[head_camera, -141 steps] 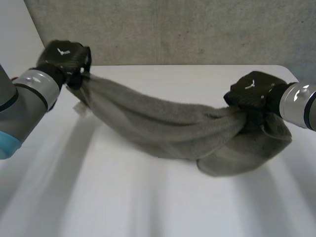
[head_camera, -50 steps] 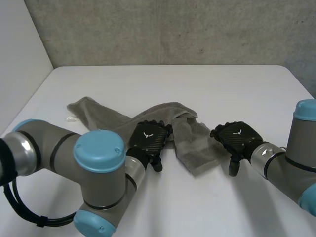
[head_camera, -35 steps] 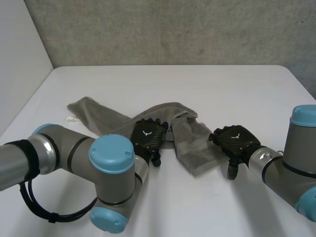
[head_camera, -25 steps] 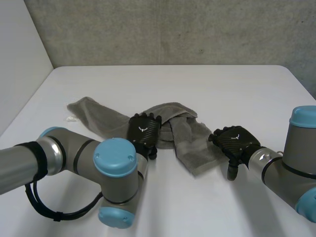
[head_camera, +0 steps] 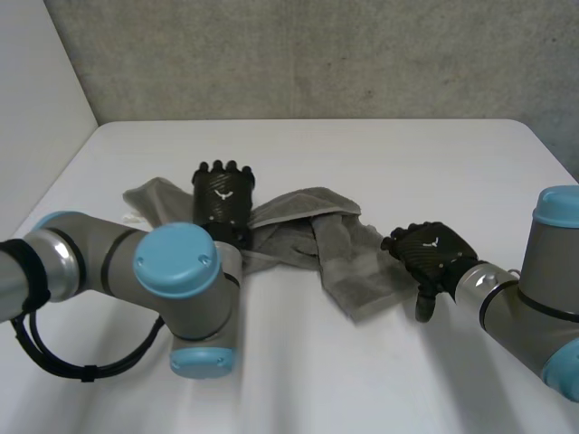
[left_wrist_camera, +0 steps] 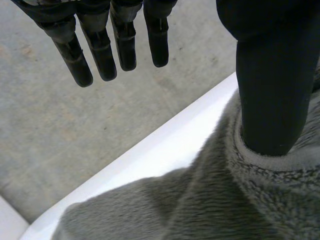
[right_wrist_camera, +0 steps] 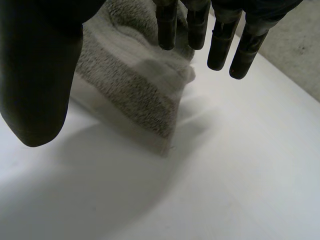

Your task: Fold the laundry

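The white table (head_camera: 380,154) carries a grey towel (head_camera: 339,262) around its middle. The towel is crumpled into a long, loose band. Its long axis goes from about 10 o'clock, the far end, to about 4 o'clock, where the near end lies flatter and ends in a corner.

The left arm (head_camera: 136,271) reaches toward 12 o'clock. The left hand (head_camera: 223,194) is over the towel's 10 o'clock half, and its fingertips point to 12 o'clock. In the left wrist view its fingers (left_wrist_camera: 100,50) are straight and spread above the cloth (left_wrist_camera: 175,210), and only the thumb touches a fold.

The right hand (head_camera: 430,253) is just beside the towel's near end, at its 3 o'clock. Its fingers (right_wrist_camera: 220,45) are straight and hold nothing, above the towel's corner (right_wrist_camera: 130,75).
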Motion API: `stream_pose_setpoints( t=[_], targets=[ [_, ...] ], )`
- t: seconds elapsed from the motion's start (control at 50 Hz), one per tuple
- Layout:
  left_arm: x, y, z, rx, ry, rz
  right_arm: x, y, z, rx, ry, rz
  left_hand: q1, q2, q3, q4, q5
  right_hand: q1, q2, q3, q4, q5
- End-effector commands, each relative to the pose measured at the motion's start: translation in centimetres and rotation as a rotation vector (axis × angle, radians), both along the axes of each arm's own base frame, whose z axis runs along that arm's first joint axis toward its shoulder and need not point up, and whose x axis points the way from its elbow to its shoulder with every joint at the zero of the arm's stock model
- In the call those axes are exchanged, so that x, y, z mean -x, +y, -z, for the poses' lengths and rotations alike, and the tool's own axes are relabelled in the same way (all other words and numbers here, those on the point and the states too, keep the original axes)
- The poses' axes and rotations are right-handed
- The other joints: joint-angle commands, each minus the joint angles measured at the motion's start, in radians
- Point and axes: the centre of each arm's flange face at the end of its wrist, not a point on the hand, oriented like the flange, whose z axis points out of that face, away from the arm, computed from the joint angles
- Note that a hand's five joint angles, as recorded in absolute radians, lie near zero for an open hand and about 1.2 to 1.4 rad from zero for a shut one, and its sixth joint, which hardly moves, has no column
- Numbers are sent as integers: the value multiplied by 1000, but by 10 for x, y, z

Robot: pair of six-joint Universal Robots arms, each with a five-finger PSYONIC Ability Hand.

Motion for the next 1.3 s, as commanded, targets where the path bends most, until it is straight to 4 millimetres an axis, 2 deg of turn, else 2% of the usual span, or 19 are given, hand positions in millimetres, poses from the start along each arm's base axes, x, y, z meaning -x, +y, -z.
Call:
stream_pose_setpoints(
  t=[0.02, 0.1, 0.2, 0.22, 0.28, 0.38, 0.42, 0.44, 0.46, 0.48, 0.52, 0.54, 0.58, 0.64, 0.72, 0.78, 0.94, 1.16, 1.3],
  targets=[
    [-15, -16, 4, -1, -44, -43, -2, -5, -13, 37, -13, 3, 121, 121, 121, 123, 121, -60, -71, -67, -80, -60],
    [-19, -16, 9, -17, -56, -47, -2, -5, -15, 46, -15, 4, 227, 227, 227, 229, 227, -60, -71, -67, -80, -60],
    [-21, -12, 11, -29, -63, -41, -2, -7, -16, 51, -17, 4, 748, 748, 748, 750, 748, -60, -71, -67, -80, -60],
    [-21, -12, 11, -29, -63, -41, -3, -8, -18, 56, -22, 4, 750, 750, 749, 752, 749, -60, -71, -67, -80, -60],
    [-22, -10, 5, -24, -59, -33, -4, -14, -24, 67, -52, 16, 1021, 1021, 1021, 1023, 1021, -60, -71, -67, -80, -60],
    [-23, -2, -22, 18, -31, 13, -9, -26, -40, 44, -195, 74, 1022, 1022, 1022, 1025, 1022, -60, -71, -67, -80, -60],
    [-24, 4, -54, 77, 3, 55, -11, -30, -47, 33, -257, 93, 1022, 1022, 1022, 1025, 1022, -60, -71, -67, -80, -60],
    [-24, 4, -54, 77, 4, 55, -13, -34, -56, 27, -317, 101, 1022, 1022, 1022, 1025, 1022, -60, -71, -67, -80, -60],
    [-24, 8, -72, 110, 23, 77, -13, -34, -56, 27, -318, 101, 1022, 1022, 1022, 1025, 1022, -60, -71, -67, -80, -60],
    [-24, 8, -72, 111, 24, 77, -16, -38, -63, 16, -372, 97, 1022, 1022, 1022, 1025, 1022, -60, -71, -67, -80, -60],
    [-24, 19, -104, 158, 46, 136, -19, -40, -71, 8, -421, 85, 1022, 1022, 1022, 1025, 1022, -60, -71, -67, -80, -60],
    [-24, 19, -104, 158, 46, 137, -23, -42, -79, 0, -466, 68, 1022, 1022, 1022, 1025, 1022, -60, -71, -67, -80, -60],
    [-25, 31, -126, 172, 43, 205, -26, -42, -84, -17, -504, 62, 1022, 1022, 1022, 1025, 1022, -60, -71, -67, -80, -60],
    [-25, 37, -132, 169, 38, 237, -40, -39, -93, -52, -571, 39, 1022, 1022, 1022, 1025, 1022, -60, -71, -67, -80, -60],
    [-29, 48, -144, 158, 22, 271, -64, -32, -88, -128, -592, -5, 1022, 1022, 1022, 1025, 1022, -60, -71, -67, -80, -60],
    [-33, 52, -149, 161, 13, 267, -70, -32, -85, -141, -587, -14, 1022, 1022, 1022, 1025, 1022, -60, -71, -67, -80, -60],
    [-52, 50, -167, 213, -21, 210, -107, -18, -44, -271, -525, -77, 1022, 1022, 1022, 1025, 1022, -60, -71, -67, -80, -60],
    [-84, 41, -191, 279, -18, 115, -119, -25, -19, -291, -504, -69, 1022, 1022, 1022, 1025, 1022, -60, -71, -67, -80, -60],
    [-106, 36, -204, 322, -19, 68, -116, -29, -21, -289, -506, -60, 1022, 1022, 1022, 1025, 1022, -60, -71, -67, -80, -60]
  ],
)
